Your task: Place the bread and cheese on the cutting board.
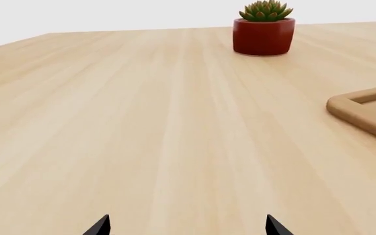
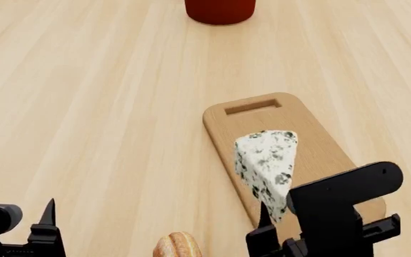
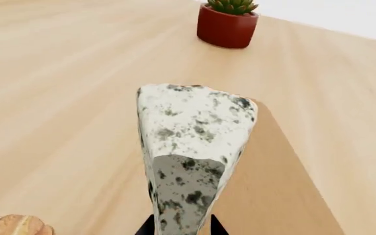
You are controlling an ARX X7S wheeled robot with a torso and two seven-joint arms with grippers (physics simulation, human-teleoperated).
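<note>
Surface (image 2: 84,107): pale wood, filling all three views and carrying everything else.
Cutting board (image 2: 320,144): flat on the surface toward its right side, slot handle at the far end; in the left wrist view only the handle end (image 1: 371,110) shows.
Right tool (image 2: 273,227): pinching the cheese at its narrow end, the two dark fingers (image 3: 150,226) pressed against either side of the wedge; it sits over the near part of the board. Whether the cheese's underside touches the board cannot be told.
Left tool (image 2: 16,225): spread wide and holding nothing, its two dark fingertips (image 1: 100,226) apart over bare wood near the left front edge of the surface, well away from the board.
Cheese (image 2: 266,163): white wedge with dark veins, broad end pointing away from the robot, over the middle of the board and reaching toward its near end; the right wrist view shows it (image 3: 191,142) lengthwise, with the board beneath and beside it.
Plant pot (image 2: 220,9): red, at the far edge of the surface beyond the board's handle; a green succulent (image 1: 265,11) grows in it.
Bread (image 2: 177,246): golden-brown roll on the bare surface at the front edge, just left of the board's near end and off it, between the two tools; only part shows in the right wrist view (image 3: 11,226).
</note>
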